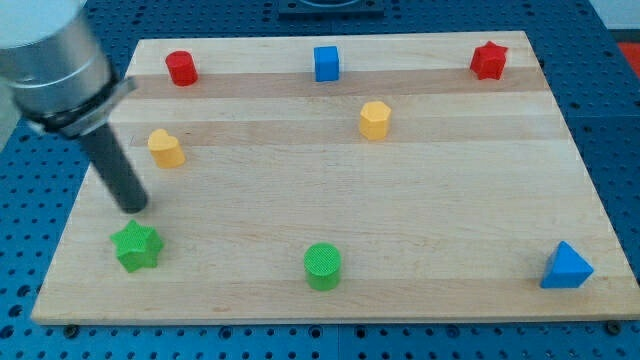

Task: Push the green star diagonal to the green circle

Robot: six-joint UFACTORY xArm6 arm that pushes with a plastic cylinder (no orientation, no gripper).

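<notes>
Start at the view's left: your tool, the dark rod, comes down from the 10 o'clock corner and my tip point(134, 207) rests on the desk point(450, 200) just at 12 o'clock of the green star point(137, 246), close to it, though whether it touches cannot be told. There are no jaws on this tool to open or close; it is a bare rod and holds nothing.

The green star lies near the desk's 7 o'clock corner, level with the green circle point(322, 266), which sits well apart at its 3 o'clock. Being side by side in one row, they are not yet diagonal, so the task looks barely begun.

You would likely want the tip behind the star to send it off that row; from where it stands now, a push would drive the star toward the near edge, which risks sliding it off.

The yellow block point(165, 148) at 12 o'clock of the tip stays clear of the work.
</notes>
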